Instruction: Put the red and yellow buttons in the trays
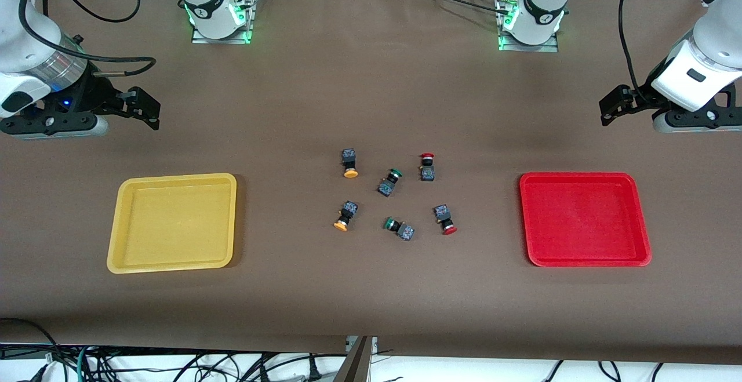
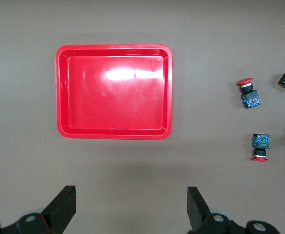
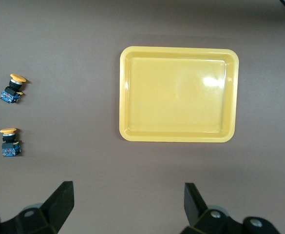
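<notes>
Two yellow-capped buttons (image 1: 349,163) (image 1: 345,216) and two red-capped buttons (image 1: 428,167) (image 1: 445,219) lie loose mid-table. The empty yellow tray (image 1: 174,178) is toward the right arm's end and the empty red tray (image 1: 579,176) toward the left arm's end. My left gripper (image 1: 614,106) (image 2: 131,204) is open and empty, up over bare table beside the red tray (image 2: 114,48). My right gripper (image 1: 142,106) (image 3: 128,202) is open and empty, up over bare table beside the yellow tray (image 3: 179,49). The left wrist view shows both red buttons (image 2: 249,92). The right wrist view shows both yellow buttons (image 3: 13,87).
Two green-capped switches (image 1: 390,182) (image 1: 399,228) lie among the buttons. The table is covered in brown cloth. The arm bases stand along its edge farthest from the front camera.
</notes>
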Controlling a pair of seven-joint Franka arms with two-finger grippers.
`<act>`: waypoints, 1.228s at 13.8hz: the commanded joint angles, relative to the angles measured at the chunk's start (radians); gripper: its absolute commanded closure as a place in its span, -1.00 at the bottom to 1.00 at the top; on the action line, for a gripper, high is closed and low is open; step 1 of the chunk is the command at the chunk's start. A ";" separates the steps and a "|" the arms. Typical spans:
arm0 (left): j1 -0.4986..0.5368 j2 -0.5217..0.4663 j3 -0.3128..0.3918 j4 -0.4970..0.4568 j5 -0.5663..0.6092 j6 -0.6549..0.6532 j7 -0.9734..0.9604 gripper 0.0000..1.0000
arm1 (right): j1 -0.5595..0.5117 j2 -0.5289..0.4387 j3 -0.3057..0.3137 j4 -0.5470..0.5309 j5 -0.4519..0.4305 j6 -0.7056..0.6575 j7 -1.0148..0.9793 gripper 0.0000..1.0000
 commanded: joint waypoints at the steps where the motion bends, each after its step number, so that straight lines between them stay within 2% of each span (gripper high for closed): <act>1: 0.002 0.019 -0.009 0.036 -0.013 -0.018 0.011 -1.00 | -0.007 0.002 0.017 0.010 -0.010 0.000 0.011 -1.00; 10: 0.010 0.039 -0.008 0.068 -0.016 -0.033 0.006 -1.00 | -0.010 0.009 0.014 0.018 -0.011 0.025 0.016 -1.00; 13: 0.010 0.039 -0.008 0.066 -0.016 -0.035 0.005 -1.00 | -0.009 0.041 0.014 0.018 -0.008 0.098 0.029 -1.00; 17: 0.013 0.039 -0.008 0.068 -0.016 -0.036 -0.001 -1.00 | 0.009 0.219 0.018 0.018 -0.002 0.226 0.014 -1.00</act>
